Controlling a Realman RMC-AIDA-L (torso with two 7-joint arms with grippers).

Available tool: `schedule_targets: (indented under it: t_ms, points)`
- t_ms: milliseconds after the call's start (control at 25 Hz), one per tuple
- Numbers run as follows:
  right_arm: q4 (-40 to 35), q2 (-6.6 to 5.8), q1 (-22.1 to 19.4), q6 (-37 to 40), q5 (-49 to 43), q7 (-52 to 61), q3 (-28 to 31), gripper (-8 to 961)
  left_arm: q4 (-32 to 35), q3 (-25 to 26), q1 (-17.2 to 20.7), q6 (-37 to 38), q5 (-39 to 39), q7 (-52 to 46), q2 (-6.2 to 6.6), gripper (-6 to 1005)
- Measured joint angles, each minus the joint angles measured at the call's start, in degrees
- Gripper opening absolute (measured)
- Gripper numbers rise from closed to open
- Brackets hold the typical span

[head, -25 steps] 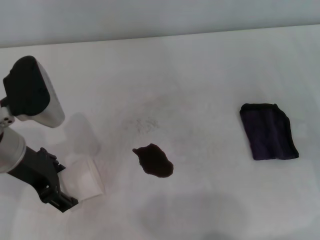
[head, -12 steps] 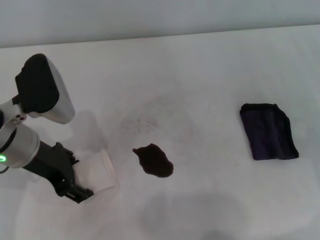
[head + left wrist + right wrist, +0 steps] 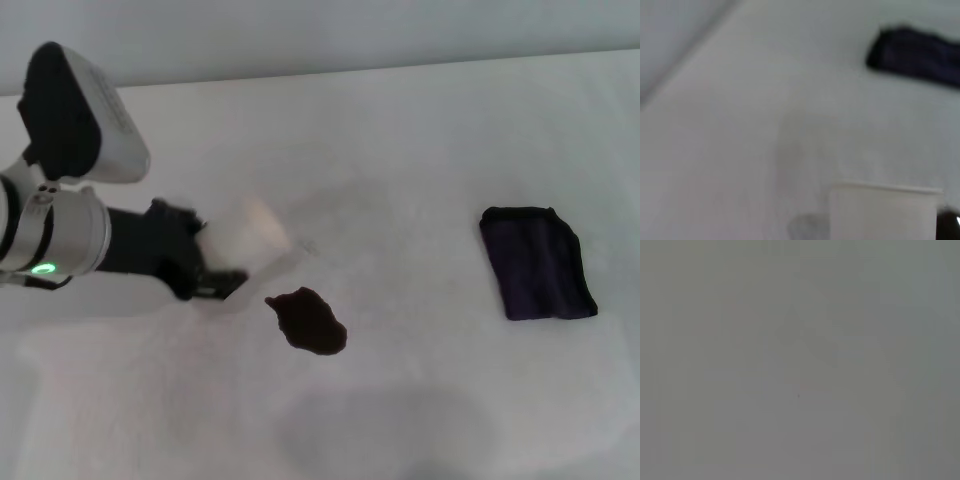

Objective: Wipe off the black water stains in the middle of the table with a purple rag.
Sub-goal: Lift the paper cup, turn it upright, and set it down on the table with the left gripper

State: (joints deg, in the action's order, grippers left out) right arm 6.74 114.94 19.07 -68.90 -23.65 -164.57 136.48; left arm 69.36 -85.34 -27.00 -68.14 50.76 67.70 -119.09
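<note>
The black water stain [image 3: 308, 320] is a glossy dark blotch in the middle of the white table [image 3: 420, 150]. The purple rag [image 3: 538, 262] lies flat at the right, apart from the stain; it also shows in the left wrist view [image 3: 920, 52]. My left gripper [image 3: 215, 262] hangs just left of and a little behind the stain, shut on a white cup [image 3: 250, 235] that lies tilted on its side. The cup also shows in the left wrist view [image 3: 885, 212]. The right gripper is out of view.
Faint grey speckles [image 3: 290, 245] mark the table behind the stain. The table's far edge [image 3: 400, 62] runs along the back. The right wrist view shows only plain grey.
My left gripper has swung up and to the right with the white cup, from the front left of the table to just beside the stain. Stain and rag have not moved.
</note>
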Motion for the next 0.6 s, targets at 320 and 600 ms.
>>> schedule_targets:
  t_ms: [320,600]
  points:
    - [0.70,-0.13,0.00,-0.02,0.00,-0.09,-0.10,817,-14.23,0.02,-2.06,12.70,11.60,6.90,-0.06,641]
    - [0.91,-0.15,0.14,0.24,0.01,-1.45,-0.08,816,-19.84,-3.76,0.48,19.97,20.48,12.07,-0.18,627]
